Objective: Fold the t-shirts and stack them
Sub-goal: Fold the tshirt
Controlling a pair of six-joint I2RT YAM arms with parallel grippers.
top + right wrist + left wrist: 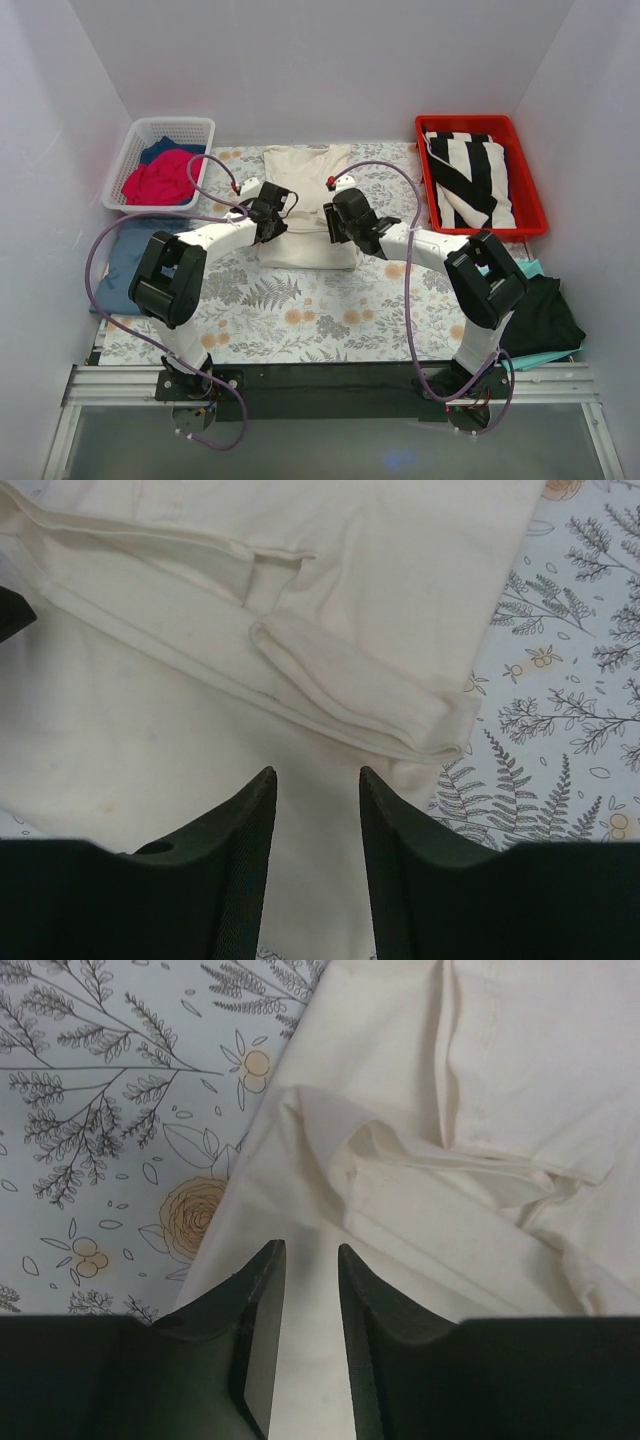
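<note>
1. White basket (172, 122) stood at the far left corner. It held a red t-shirt (160, 182) bunched over a blue t-shirt (166, 148).
2. Red tray (468, 121) stood at the far right corner and held a black-and-white striped cloth (470, 175).
3. Cream t-shirt (305, 165) lay folded on the floral table covering (320, 310), mid-counter toward the far edge, between the two containers.
4. Left gripper (308, 1250) was over the cream shirt's left edge. Its fingers were a narrow gap apart, with nothing seen between them.
5. Right gripper (315, 772) was over the shirt's right side, near a folded sleeve (350, 695). Its fingers were somewhat wider apart and also gripped nothing visible.
6. Dark blue t-shirt (118, 262) lay at the left edge, partly under the left arm.
7. Black t-shirt (545, 315) lay heaped at the right edge on a teal t-shirt (545, 352).
</note>
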